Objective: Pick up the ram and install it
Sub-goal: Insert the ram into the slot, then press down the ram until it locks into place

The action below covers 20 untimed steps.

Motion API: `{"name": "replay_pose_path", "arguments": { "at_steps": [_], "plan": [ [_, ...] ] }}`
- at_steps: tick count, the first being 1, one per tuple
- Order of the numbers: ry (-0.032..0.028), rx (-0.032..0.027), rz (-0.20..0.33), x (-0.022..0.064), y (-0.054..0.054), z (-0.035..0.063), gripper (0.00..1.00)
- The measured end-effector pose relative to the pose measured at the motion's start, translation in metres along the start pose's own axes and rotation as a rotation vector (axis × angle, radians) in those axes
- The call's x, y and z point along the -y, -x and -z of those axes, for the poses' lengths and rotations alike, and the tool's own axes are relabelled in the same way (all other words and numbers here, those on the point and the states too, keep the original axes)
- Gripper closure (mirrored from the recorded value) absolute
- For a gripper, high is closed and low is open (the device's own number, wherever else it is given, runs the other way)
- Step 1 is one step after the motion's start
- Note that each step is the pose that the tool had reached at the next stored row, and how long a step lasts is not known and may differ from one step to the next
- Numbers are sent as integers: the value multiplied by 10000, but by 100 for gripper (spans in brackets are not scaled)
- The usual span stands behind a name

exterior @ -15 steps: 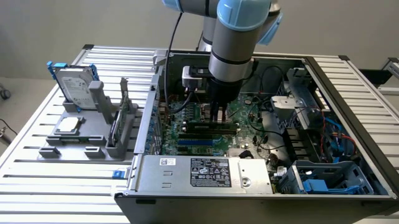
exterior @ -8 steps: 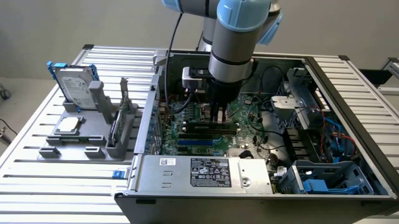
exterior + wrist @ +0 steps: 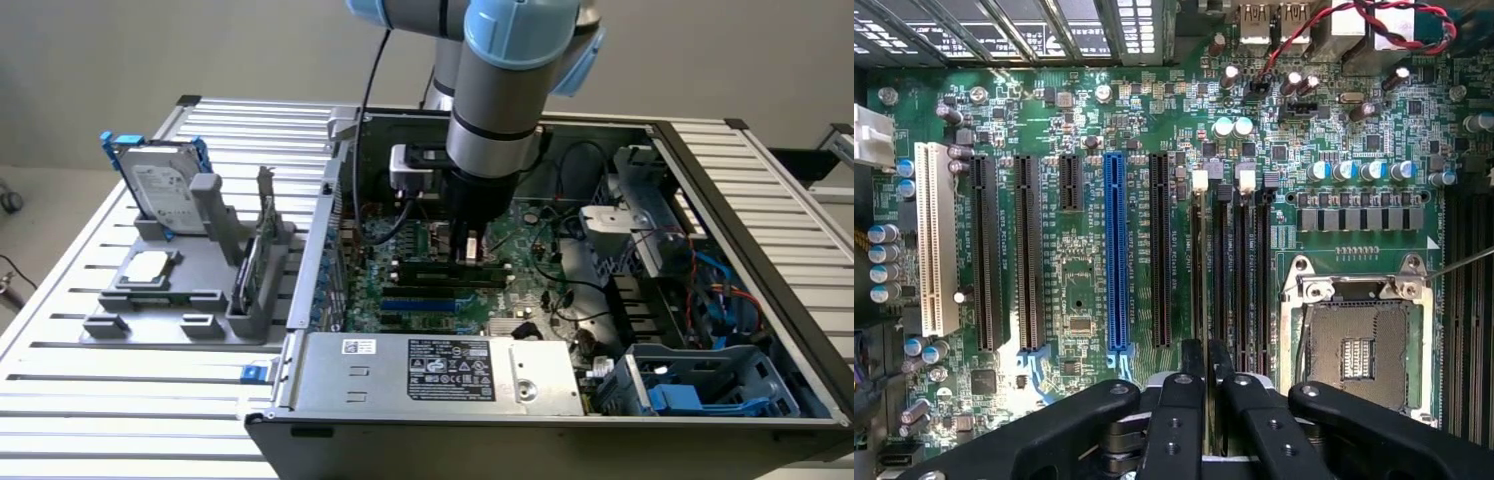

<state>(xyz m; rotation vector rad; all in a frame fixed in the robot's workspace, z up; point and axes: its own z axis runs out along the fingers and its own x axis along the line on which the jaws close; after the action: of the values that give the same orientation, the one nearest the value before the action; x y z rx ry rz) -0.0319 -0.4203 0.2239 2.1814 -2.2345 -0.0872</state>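
Observation:
My gripper [image 3: 467, 250] reaches down into the open computer case [image 3: 747, 200], just above the motherboard [image 3: 400, 250]. In the wrist view its two black fingers [image 3: 1182, 400] stand close together, shut on the ram [image 3: 1199, 270]. The ram shows edge-on as a thin dark strip running away from the fingertips. It lies along the black memory slot with the white clip [image 3: 1200, 180], beside three more black slots [image 3: 1239, 270]. Whether it touches or sits in the slot I cannot tell. The gripper [image 3: 1206, 365] is midway along the stick.
A square CPU socket [image 3: 1354, 350] lies beside the memory slots, and a blue expansion slot [image 3: 1116, 250] on their other side. At the exterior view's left, a grey holder [image 3: 174, 325] carries the silver hard drive [image 3: 160, 185] and small chip [image 3: 147, 268]. The power supply [image 3: 441, 365] sits in front.

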Motion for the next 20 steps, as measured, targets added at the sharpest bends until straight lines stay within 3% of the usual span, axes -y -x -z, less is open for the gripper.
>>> {"name": "replay_pose_path", "arguments": {
  "at_steps": [1, 9, 11, 13, 15, 20],
  "plan": [
    [1, 1, 1, 0, 0, 5, 78],
    [43, 0, 2, -11, 6, 225, 78],
    [47, 0, 2, -12, 7, 241, 78],
    [47, 4, 2, -12, 7, 242, 87],
    [49, 0, 2, -12, 7, 246, 89],
    [49, 0, 2, -13, 7, 260, 89]
  ]
}}
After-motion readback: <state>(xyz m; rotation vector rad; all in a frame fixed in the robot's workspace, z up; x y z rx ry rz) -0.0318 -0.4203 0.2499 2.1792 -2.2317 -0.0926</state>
